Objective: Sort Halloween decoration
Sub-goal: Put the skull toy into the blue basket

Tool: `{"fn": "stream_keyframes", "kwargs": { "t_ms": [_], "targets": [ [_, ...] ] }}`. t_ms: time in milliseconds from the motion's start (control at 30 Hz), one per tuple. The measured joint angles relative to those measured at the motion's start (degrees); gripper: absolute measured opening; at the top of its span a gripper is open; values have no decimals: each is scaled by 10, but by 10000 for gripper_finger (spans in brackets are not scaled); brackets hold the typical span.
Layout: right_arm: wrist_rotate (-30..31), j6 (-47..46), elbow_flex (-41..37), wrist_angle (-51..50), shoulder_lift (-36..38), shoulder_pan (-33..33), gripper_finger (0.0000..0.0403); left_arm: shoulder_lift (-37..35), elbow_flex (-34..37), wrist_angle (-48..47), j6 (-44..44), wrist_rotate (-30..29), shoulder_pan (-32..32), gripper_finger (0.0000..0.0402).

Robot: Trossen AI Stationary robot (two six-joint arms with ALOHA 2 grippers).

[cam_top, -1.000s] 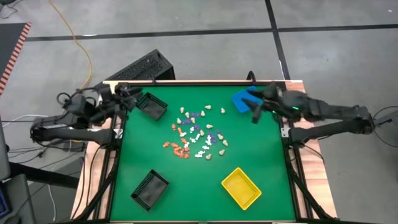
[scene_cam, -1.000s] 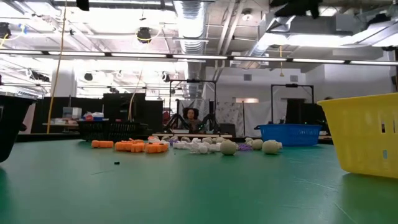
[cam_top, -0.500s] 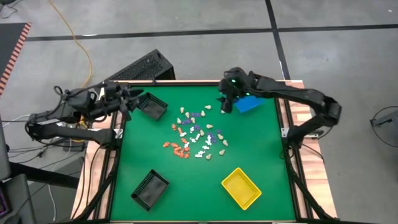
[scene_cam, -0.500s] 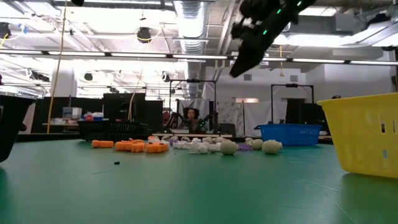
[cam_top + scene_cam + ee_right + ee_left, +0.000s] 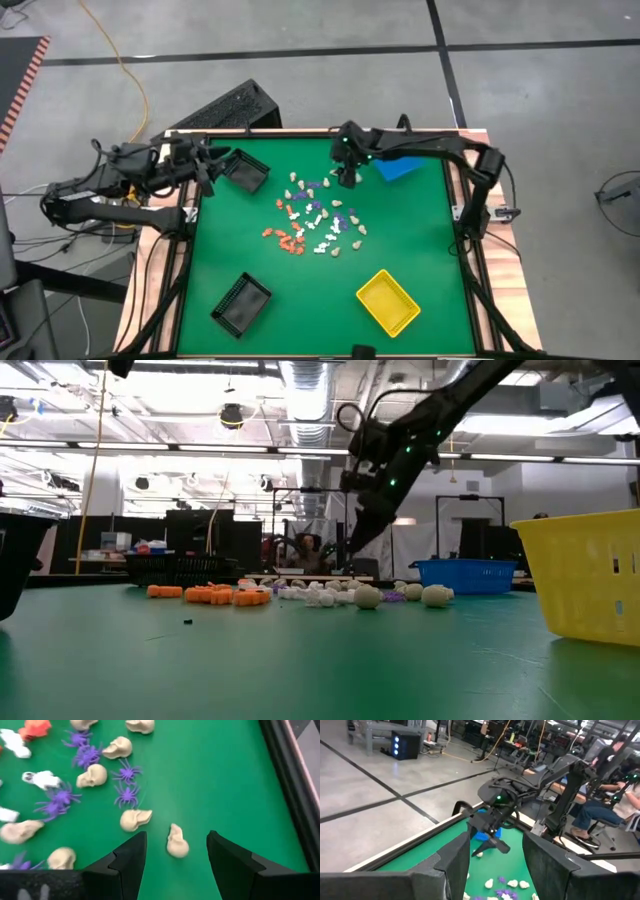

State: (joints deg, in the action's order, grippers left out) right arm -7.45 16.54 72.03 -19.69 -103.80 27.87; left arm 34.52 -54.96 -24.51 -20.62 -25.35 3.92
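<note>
Dozens of Halloween decoration pieces point(image 5: 318, 219) lie loose in a cluster at the middle of the green table point(image 5: 420, 240), in orange, white, purple and beige; none is visibly inside a bin, so by this evidence the sorting is barely begun and nearly all of it remains. One beige skull point(image 5: 176, 841) at the far edge of the cluster sits directly between the fingers of the right gripper point(image 5: 345, 178), which hangs above it with jaws parted and nothing held. Around the cluster stand a blue bin point(image 5: 399, 165) at far right, a yellow bin point(image 5: 388, 302) at near right, and two black bins point(image 5: 243, 170) on the left. Farther out, the left gripper point(image 5: 213, 160) waits at the far-left table edge, jaws spread and empty.
</note>
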Motion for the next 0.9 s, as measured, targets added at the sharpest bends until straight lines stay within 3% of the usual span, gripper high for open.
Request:
{"fn": "stream_keyframes", "kwargs": {
  "t_ms": [633,733,900],
  "targets": [
    [27,-32,0,41,-90,8,230,0,0,-6,1,-32,0,171],
    [31,-35,0,47,-90,10,212,0,0,-7,1,-38,0,171],
    [29,-56,0,42,-90,16,150,0,0,-19,3,-39,0,171]
  ]
}}
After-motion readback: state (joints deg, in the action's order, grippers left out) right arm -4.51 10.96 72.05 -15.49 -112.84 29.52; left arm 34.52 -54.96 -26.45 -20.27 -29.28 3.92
